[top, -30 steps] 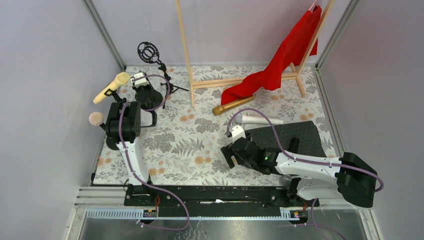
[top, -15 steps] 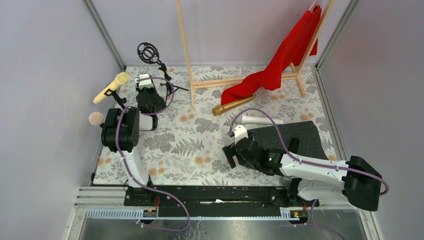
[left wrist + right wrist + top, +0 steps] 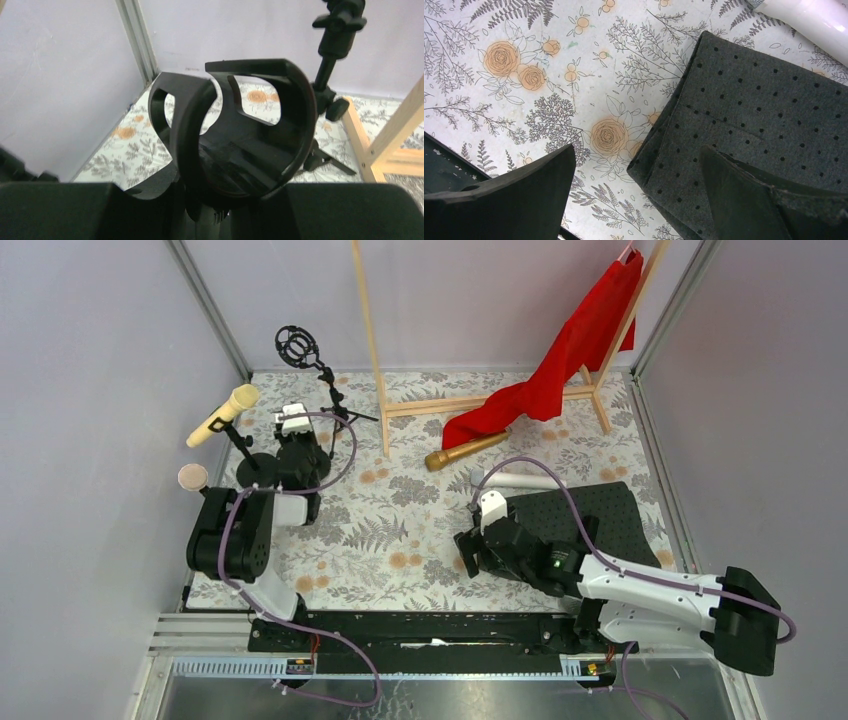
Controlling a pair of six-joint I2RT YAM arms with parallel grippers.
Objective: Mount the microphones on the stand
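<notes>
Over the near-left corner of the dark dotted mat (image 3: 764, 100) the right end effector (image 3: 638, 150) hangs released, its two fingers spread wide with nothing between them. One finger sits above the flowered surface (image 3: 499, 100) and the other above the mat. Just beyond it the white microphone (image 3: 525, 480) lies on the surface along the mat's far edge, apart from both fingers. Farther back the gold microphone (image 3: 465, 450) lies flat, its tail reaching toward the hem of the red cloth (image 3: 560, 360) that hangs from the wooden rack (image 3: 480, 400).

At the far left the left end effector (image 3: 211, 75) holds a black stand with an empty curved clip. Its fingers are not fully clenched, and no microphone is in them. It sits just beside the round-based stand (image 3: 258, 466), whose clip carries the pale yellow microphone (image 3: 222, 416) tilted with its head up toward the back. Behind it, near the back-left corner, the tripod stand (image 3: 320, 375) rises to a ring-shaped mount.

The round head of the pink microphone (image 3: 192, 477) shows at the left edge of the surface, close to the left arm's elbow. What holds it is hidden.
</notes>
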